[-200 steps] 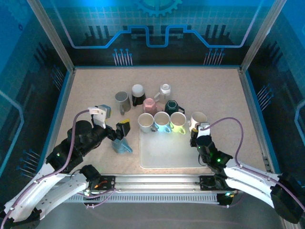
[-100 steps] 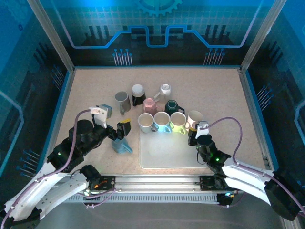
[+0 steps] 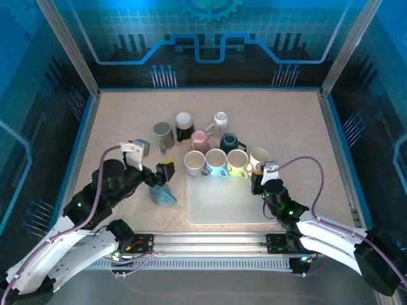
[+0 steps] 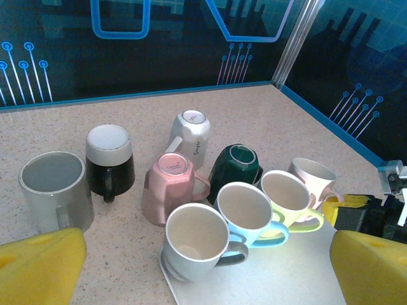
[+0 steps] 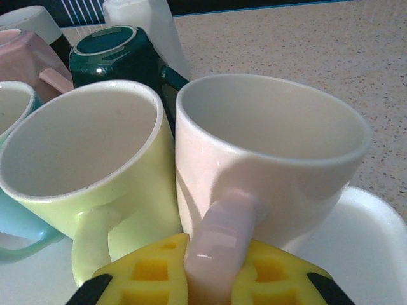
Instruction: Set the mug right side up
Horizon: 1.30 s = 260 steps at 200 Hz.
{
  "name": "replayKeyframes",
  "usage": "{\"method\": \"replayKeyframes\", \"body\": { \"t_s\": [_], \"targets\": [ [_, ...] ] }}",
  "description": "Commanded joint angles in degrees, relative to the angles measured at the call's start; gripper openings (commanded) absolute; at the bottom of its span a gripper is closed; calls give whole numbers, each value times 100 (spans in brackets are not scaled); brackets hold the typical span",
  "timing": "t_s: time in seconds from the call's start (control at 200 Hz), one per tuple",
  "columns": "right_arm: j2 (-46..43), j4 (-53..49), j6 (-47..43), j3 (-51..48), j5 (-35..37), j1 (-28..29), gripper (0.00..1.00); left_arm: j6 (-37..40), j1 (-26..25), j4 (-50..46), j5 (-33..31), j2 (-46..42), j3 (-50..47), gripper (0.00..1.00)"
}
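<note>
— Cream mug (image 5: 273, 159): where does it stand?
— On the white tray (image 3: 222, 206), at its far right corner, mouth up. Its handle is turned toward the tray's near edge. The lime mug (image 5: 82, 152) stands just beside it, also on the tray.
— And the right jaws?
— Pressed together on that handle. The yellow pads (image 5: 149, 283) sit on either side of it, low down, over the tray's right part.
— Left jaws?
— Spread wide, holding nothing, off the tray's left edge above the speckled worktop (image 3: 127, 121). A blue thing (image 3: 164, 194) lies under them that I cannot make out.
— What else is along the tray's far edge?
— Left of the lime one, a light-blue mug (image 3: 216, 162) and a grey-white mug (image 3: 194, 163) at the far left corner, both mouth up.
— Beyond the tray?
— A dark green mug (image 4: 238, 168), a pink mug (image 4: 168, 190) and a white mug (image 4: 189, 130) show their bases. Farther left are a black mug (image 4: 109, 162) and a grey mug (image 4: 54, 190), the grey one mouth up.
</note>
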Motion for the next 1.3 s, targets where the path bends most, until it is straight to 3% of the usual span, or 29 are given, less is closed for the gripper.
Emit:
{"method": "replayKeyframes", "body": {
  "t_s": [0.0,0.205,0.345,0.755,0.99,1.296],
  "targets": [
    [-133,-135,59,-18,-125,-74,17,-106,5,107,86,5,-41,99],
    [-235,-424,96,52,6,-80,19,-101,8,103,91,0,-37,99],
    [-158,-516,136,122,39,-84,32,-114,4,85,91,2,-37,99],
    [128,-601,430,212,479,-81,24,-136,7,64,91,4,-36,99],
    [125,-578,406,242,478,-79,32,-124,8,60,74,35,-34,99],
    [-1290,-2493,768,811,251,-70,50,-131,4,35,133,185,-8,99]
  ]
}}
